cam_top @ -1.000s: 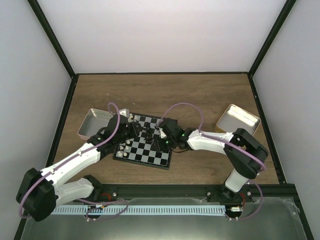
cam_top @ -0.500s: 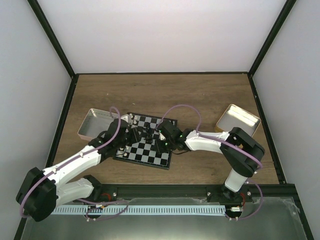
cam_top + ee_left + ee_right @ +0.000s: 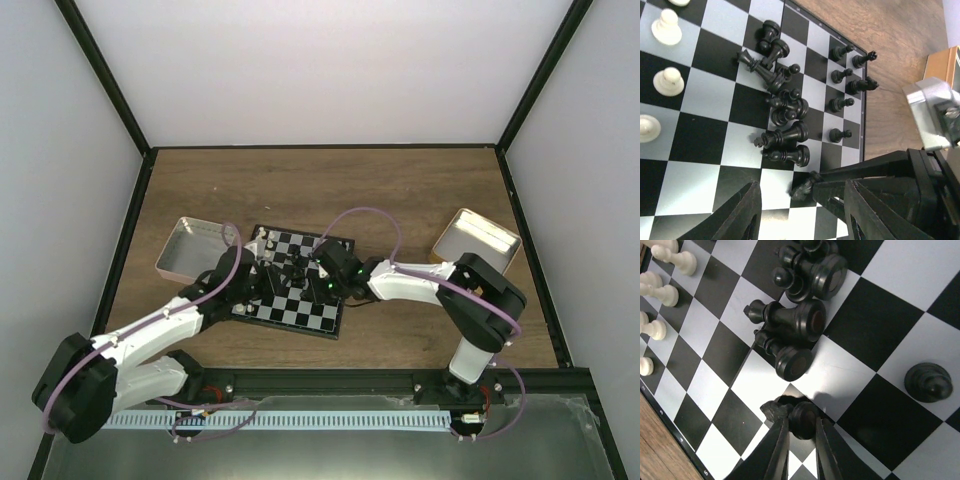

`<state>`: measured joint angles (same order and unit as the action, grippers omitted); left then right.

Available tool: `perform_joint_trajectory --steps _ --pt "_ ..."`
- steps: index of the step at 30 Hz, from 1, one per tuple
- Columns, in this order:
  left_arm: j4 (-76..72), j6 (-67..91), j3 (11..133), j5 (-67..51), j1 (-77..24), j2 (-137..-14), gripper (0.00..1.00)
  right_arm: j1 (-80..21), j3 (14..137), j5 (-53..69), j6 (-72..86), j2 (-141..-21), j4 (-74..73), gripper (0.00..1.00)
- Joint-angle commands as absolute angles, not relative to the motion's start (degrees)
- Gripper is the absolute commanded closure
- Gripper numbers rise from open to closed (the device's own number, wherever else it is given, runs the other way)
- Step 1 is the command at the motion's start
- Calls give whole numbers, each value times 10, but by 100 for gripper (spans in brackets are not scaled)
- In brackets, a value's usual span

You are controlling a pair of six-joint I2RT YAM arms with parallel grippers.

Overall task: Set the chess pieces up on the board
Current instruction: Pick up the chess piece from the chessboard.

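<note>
Top external view gives us both arms bent in over the small square chessboard with black and white checks (image 3: 300, 312). It lies on the brown wooden table (image 3: 330, 190), with a pinkish shallow square tin (image 3: 188, 248) near its left corner and a yellow-tan shallow tin (image 3: 478, 240) well off to the right. We see the left gripper (image 3: 262, 283) over the board's left half and the right gripper (image 3: 320, 285) over its right half, close to each other.

From the right wrist camera, we find the right gripper pressed onto a small black knight figure (image 3: 801, 416), one finger on either side of its round base, over a black square. We cannot tell whether it rests on that square. Just beyond it a heap of fallen black chess pieces (image 3: 800, 320) lies tangled. A lone black pawn (image 3: 927, 382) stands to the right, and cream pawns (image 3: 660, 290) line the upper left.

From the left wrist camera, we see the left gripper's fingers (image 3: 742, 215) spread wide, gripping nothing, with the other claw's tip and its knight just ahead. More black pieces (image 3: 840, 75) stand in two short rows along the board's border.
</note>
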<state>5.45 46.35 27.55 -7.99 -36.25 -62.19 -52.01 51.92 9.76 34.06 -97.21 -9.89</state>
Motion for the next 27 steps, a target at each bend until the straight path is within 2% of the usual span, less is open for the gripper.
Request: perform_joint_trajectory --steps 1,10,21,27 --pt "14 488 249 -108 -359 -625 52 -524 534 88 345 -982 -91 86" --pt "-39 521 220 -148 -360 -645 52 -524 507 97 360 -967 -56 93" --pt "-131 572 189 -183 -361 -679 53 -523 461 162 357 -937 19 94" --pt "-162 583 183 -203 -363 -702 57 -518 453 189 372 -930 43 95"
